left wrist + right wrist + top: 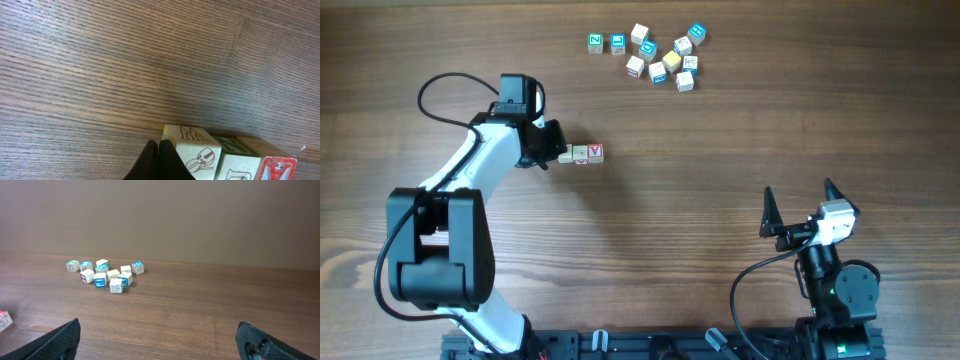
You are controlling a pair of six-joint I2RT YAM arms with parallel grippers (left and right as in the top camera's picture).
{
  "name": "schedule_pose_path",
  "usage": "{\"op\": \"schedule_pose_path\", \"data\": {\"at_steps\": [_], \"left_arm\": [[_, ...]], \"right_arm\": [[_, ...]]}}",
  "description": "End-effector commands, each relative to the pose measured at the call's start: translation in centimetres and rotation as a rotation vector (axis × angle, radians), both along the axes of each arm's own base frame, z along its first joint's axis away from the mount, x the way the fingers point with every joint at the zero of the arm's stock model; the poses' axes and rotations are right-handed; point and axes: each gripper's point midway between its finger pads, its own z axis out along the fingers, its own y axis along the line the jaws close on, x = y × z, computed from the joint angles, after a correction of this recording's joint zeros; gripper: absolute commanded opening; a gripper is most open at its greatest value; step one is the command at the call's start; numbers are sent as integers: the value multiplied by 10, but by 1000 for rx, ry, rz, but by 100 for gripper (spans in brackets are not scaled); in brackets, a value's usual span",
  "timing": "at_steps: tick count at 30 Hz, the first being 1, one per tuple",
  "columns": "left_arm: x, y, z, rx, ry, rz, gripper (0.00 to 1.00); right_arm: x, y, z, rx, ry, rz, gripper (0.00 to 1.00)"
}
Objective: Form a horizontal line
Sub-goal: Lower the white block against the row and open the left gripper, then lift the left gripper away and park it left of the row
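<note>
A short row of three letter blocks (582,153) lies left of the table's middle, a red-faced block (596,152) at its right end. My left gripper (548,148) is shut and empty, its closed fingertips (159,150) touching the left side of the row's leftmost block (192,150). A green-lettered block (235,160) and the red block (276,170) follow to the right. A cluster of several loose blocks (665,55) lies at the far side, with two blocks (606,43) to its left. My right gripper (798,208) is open and empty, far from all blocks.
The loose block cluster also shows in the right wrist view (107,274). The red end of the row peeks in at that view's left edge (4,320). Bare wooden table (720,140) lies between the row and the cluster.
</note>
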Motion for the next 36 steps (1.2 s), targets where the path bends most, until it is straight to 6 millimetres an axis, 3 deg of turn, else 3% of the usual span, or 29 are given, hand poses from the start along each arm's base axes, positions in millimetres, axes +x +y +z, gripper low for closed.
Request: {"op": "schedule_pose_path", "data": {"at_steps": [1,8,15,20,21,22,23,27,36], "left_arm": [[-3,-4,-4,11,12,-11,4],[2,4,-3,53,-8,4,4],[29,40,7,137,-124,96,4],[32,82,9,143,-138,196,7],[31,94,9,145,-135,225,12],[29,106,9,147,-134,253,34],[26,117,9,149,-129,279,99],[17,139,7,151,-105,333,100],[17,140,7,151,-104,336,100]], "right_arm": [[0,0,1,-10,-8,0,100],[0,0,1,-10,-8,0,100],[0,0,1,-10,-8,0,100],[0,0,1,-10,-8,0,100],[0,0,1,-10,-8,0,100],[0,-1,1,-10,-8,0,100],[0,0,1,-10,-8,0,100],[0,0,1,-10,-8,0,100],[0,0,1,-10,-8,0,100]]}}
